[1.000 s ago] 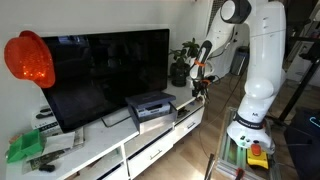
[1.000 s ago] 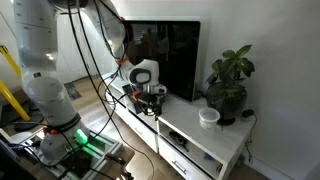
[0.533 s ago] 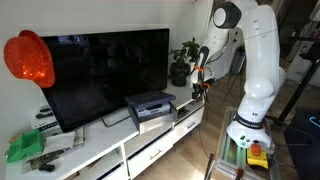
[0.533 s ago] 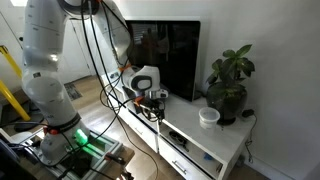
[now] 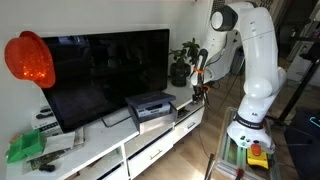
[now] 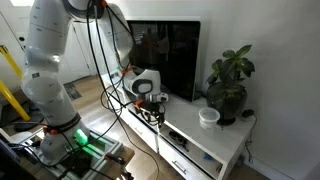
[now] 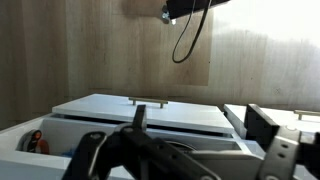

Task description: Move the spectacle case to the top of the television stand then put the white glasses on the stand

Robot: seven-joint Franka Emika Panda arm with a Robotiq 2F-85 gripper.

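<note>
Arches the white jointed robot arm (image 5: 255, 60) high above its base and folds it down before the front edge of the long, low white television stand (image 5: 110, 150), toward the end bearing the green potted plant (image 6: 228, 85). Holds the black fingers (image 6: 152, 103) spread wide, grasping nothing, facing the stand in the wrist view. What looks like the small dark spectacle case sits in the stand's open compartment.

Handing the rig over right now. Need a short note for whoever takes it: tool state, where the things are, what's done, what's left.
Tool: open, empty, hanging low in front of the TV stand.
On the stand top: TV, black-and-grey box, plant, white bowl.
Glasses case: looks to be in the stand's open compartment. White glasses: cannot make out in any view.
Done: nothing that shows.
Left: case onto the stand top, then the glasses.
</note>
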